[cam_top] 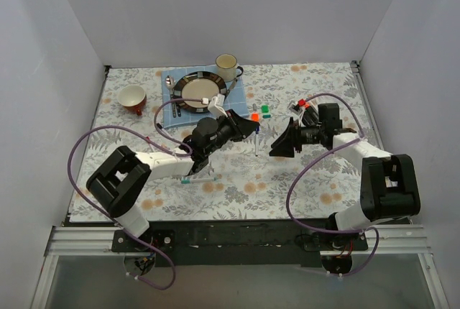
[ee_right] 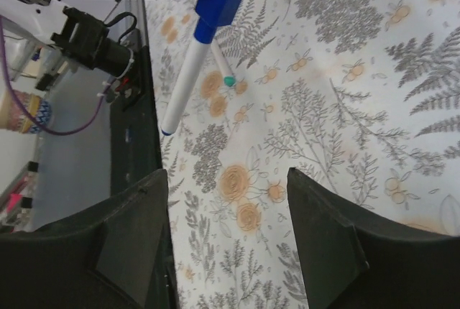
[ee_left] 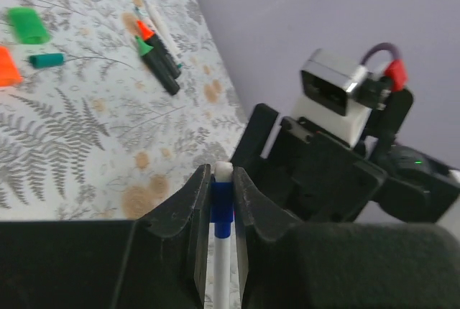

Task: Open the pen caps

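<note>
My left gripper (cam_top: 253, 126) (ee_left: 221, 170) is shut on the blue cap (ee_left: 221, 205) of a white-barrelled pen (cam_top: 256, 144), held above the table with the barrel hanging free. In the right wrist view this blue cap (ee_right: 221, 0) and barrel (ee_right: 185, 75) are at the upper left, ahead of my right gripper (cam_top: 277, 148) (ee_right: 226, 176), which is open, empty and a short way from the pen. Loose green (ee_left: 27, 25), orange (ee_left: 6, 66) and teal (ee_left: 47, 60) caps lie on the cloth. Two black markers (ee_left: 162, 61) lie beyond them. Another white pen (cam_top: 198, 177) lies near the left arm.
A dark plate (cam_top: 184, 83) on a blue napkin, a cream mug (cam_top: 228, 66) and a red bowl (cam_top: 133, 98) stand at the back left. White walls enclose the floral table (cam_top: 323, 180) on three sides.
</note>
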